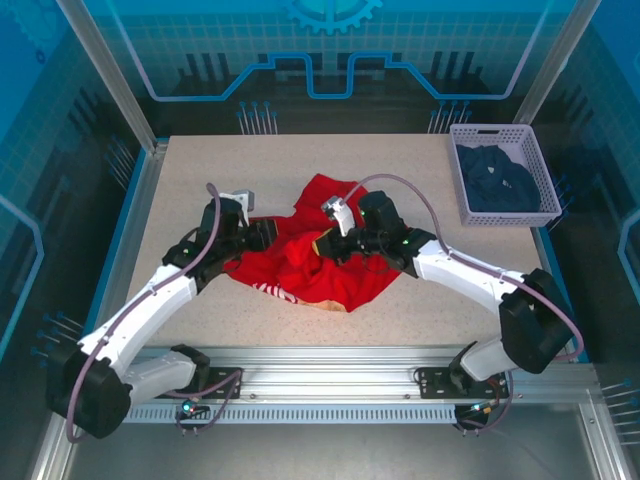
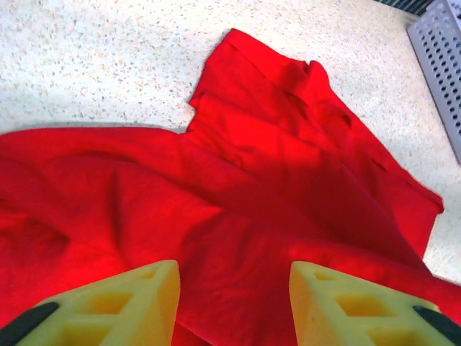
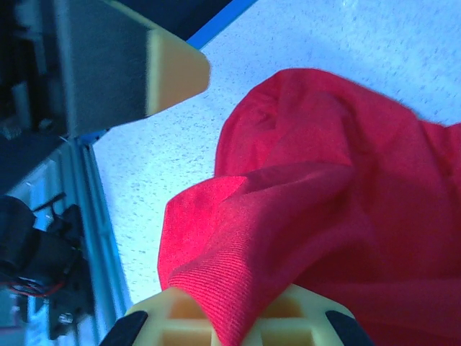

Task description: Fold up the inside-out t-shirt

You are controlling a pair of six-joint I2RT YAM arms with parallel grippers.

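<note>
With the bright red soft cloth t-shirt [image 1: 320, 262] bunched at the middle of the speckled beige bench [image 1: 200, 170], the right gripper [image 3: 230, 321] clamped on a fold and the left gripper [image 2: 234, 288] parted above the cloth, holding nothing, a one-sided pull may drag the garment into a tighter heap.
</note>
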